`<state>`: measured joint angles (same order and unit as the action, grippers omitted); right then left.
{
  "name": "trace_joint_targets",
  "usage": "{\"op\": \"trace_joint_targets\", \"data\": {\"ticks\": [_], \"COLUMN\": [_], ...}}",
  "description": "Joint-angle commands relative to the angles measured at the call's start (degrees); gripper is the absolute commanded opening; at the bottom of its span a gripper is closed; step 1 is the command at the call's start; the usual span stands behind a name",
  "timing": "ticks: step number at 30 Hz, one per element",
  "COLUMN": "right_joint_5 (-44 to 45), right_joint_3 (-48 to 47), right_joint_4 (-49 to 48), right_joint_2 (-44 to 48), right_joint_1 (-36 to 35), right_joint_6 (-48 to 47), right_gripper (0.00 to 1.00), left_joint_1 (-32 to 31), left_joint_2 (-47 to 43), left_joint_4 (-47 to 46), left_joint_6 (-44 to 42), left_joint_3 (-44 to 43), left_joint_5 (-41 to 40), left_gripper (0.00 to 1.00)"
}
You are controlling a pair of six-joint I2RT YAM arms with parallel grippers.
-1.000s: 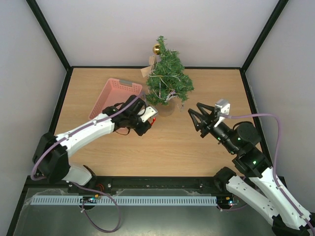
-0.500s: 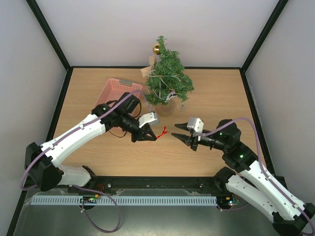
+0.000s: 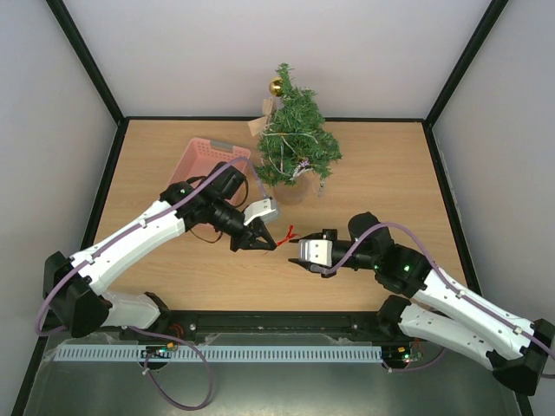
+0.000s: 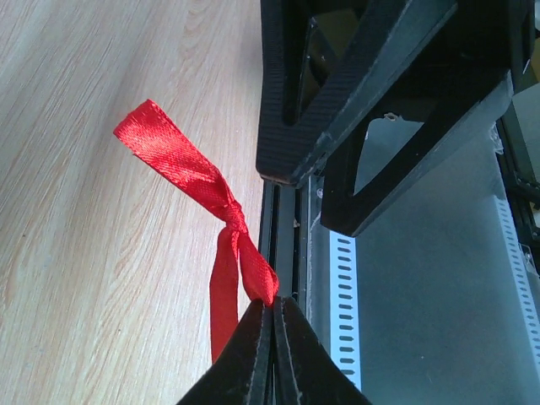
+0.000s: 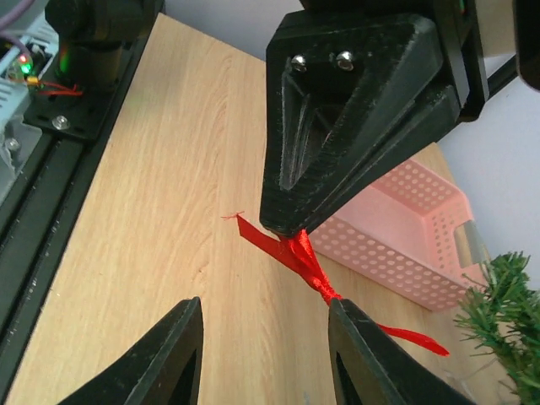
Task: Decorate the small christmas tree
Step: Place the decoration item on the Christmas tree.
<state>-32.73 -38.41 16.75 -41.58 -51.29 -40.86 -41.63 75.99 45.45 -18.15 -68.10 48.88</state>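
The small christmas tree [image 3: 297, 143] stands at the back middle of the table, and its green needles show at the edge of the right wrist view [image 5: 506, 312]. A knotted red ribbon [image 3: 285, 234] hangs over the table's middle, with my left gripper [image 3: 272, 245] shut on one end of it [image 4: 245, 270]. My right gripper [image 3: 296, 245] faces it tip to tip from the right. Its fingers are open either side of the ribbon's knot [image 5: 316, 274], which lies close to the right finger [image 5: 354, 337]. The left fingertips [image 5: 291, 221] pinch the ribbon just beyond.
A pink perforated basket [image 3: 205, 166] sits left of the tree, behind the left arm. A gold bauble [image 3: 276, 87] and a paper tag [image 3: 254, 126] hang on the tree. A black rail [image 3: 277, 325] runs along the table's near edge.
The left gripper carried the ribbon from beside the basket to the table's middle and holds there. The right arm swung left and low until its open fingers met the ribbon.
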Motion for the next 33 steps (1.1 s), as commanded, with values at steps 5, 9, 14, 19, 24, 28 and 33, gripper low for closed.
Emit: {"op": "trace_joint_targets", "data": {"ticks": [5,9,14,19,24,28,33], "right_joint_5": [9.6,10.9,12.2,14.4,16.3,17.7,18.8], "right_joint_3": [-5.3,-6.2,-7.4,-8.4,-7.8,-7.6,-7.8], "right_joint_4": [1.8,2.3,3.2,4.6,4.3,4.1,4.1], "right_joint_2": [-0.2,-1.3,-3.5,-5.3,-5.2,-5.1,-4.8], "right_joint_1": [-3.9,-4.2,-5.3,-5.8,-6.5,-6.9,-7.0], "right_joint_6": [-8.1,-9.5,-10.5,-12.0,-12.7,-13.8,-13.7], "right_gripper": [0.4,0.4,0.4,0.4,0.39,0.28,0.17], "left_joint_1": [-0.1,-0.1,-0.1,-0.1,-0.1,-0.1,-0.1], "left_joint_2": [-0.9,-0.9,-1.4,-1.7,-2.5,-2.2,-1.9], "left_joint_4": [-0.4,-1.7,-2.5,-2.9,-3.6,-3.6,-3.8], "left_joint_6": [1.1,2.3,3.1,2.9,3.4,3.6,3.6], "left_joint_3": [-1.0,-1.2,-1.1,-0.6,0.1,0.0,0.0], "left_joint_5": [1.7,2.8,3.1,4.2,4.0,4.3,4.1], "left_gripper": [0.02,0.03,0.02,0.02,0.02,0.02,0.02]}}
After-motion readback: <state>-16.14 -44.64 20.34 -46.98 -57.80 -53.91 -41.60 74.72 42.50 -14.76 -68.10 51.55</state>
